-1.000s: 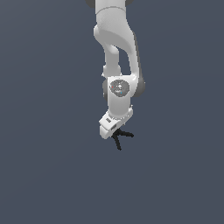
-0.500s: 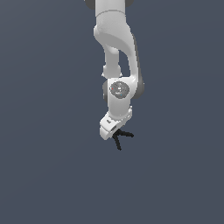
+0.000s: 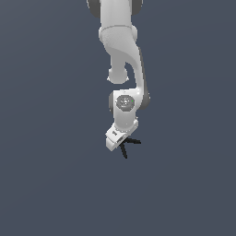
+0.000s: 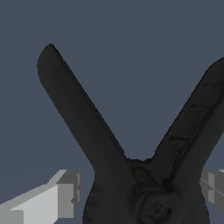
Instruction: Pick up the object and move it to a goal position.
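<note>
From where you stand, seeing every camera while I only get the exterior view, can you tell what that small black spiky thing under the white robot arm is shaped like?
Observer: In the wrist view, the small black clamp-like object has two long flat handles splayed into a V, meeting at a round hinge.
Operator: Are the arm's fingers near it?
Observer: Yes, a pale grey finger sits on one side of the hinge, and another on the opposite side.
Operator: Are they squeezing it?
Observer: I cannot tell; the wrist view shows a gap between that finger and the object, but the picture's edge cuts off the contact area.
</note>
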### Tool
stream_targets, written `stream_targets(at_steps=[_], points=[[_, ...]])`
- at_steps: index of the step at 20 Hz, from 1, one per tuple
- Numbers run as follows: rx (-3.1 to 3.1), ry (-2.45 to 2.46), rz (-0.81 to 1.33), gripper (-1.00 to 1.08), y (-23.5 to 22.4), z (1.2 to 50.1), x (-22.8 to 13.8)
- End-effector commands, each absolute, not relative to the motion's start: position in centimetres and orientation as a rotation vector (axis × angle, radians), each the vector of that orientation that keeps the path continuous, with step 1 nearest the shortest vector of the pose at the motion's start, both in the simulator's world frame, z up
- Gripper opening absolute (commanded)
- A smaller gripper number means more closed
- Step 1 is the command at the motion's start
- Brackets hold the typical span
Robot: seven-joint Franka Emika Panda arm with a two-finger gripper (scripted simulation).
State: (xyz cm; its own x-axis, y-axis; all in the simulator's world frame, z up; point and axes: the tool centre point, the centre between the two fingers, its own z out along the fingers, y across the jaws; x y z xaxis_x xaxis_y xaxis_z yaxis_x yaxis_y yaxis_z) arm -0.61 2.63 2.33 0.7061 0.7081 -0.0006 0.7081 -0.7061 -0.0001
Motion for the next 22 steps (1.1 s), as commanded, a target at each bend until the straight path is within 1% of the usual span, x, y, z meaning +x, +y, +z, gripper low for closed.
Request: stream_targets(at_steps=[1,2,3,15,22], points=[[2.901,1.206,0.000,1.00,2.7,1.9,-0.5],[2.901,1.206,0.000,1.00,2.7,1.9,-0.5],[2.901,1.206,0.000,-1.00,2.7,1.9,-0.5],[2.901,1.204,0.001,-1.00,2.5,2.1,-0.5],[2.901,1.204,0.001,-1.00,1.5,4.2,-0.6]])
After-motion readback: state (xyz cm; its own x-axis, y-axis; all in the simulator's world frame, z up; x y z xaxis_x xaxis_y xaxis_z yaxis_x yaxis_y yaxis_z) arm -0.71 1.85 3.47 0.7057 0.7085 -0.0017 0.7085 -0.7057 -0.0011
